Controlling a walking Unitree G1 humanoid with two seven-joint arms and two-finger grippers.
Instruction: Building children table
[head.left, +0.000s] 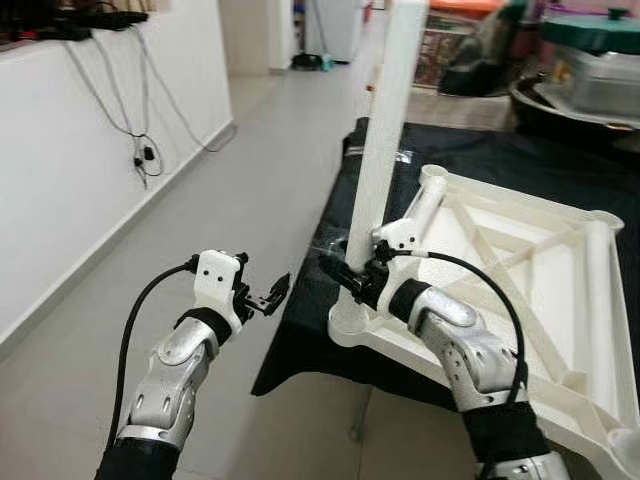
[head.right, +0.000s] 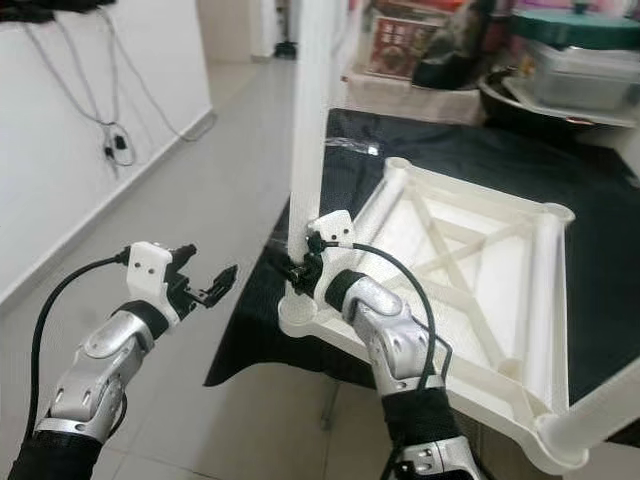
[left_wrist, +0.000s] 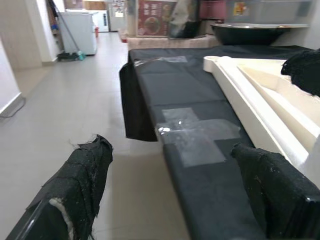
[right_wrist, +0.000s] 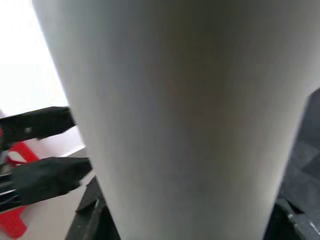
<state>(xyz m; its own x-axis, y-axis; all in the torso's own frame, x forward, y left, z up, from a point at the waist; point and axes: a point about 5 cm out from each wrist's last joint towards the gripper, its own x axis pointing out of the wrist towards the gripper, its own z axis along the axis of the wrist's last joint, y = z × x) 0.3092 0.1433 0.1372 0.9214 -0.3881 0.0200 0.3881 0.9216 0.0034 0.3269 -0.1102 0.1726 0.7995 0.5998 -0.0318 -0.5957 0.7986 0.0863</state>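
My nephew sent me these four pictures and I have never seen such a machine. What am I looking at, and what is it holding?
It is a humanoid robot with two silver arms ending in black two-fingered grippers. The two wide pictures come from cameras in its head; the other two come from cameras on its wrists. On a black-covered table lies a white children's table top, upside down. The right gripper is closed around a white table leg standing upright in a corner socket; that leg looms close in the right wrist picture. The left gripper hangs open over the floor beside the table, holding nothing.
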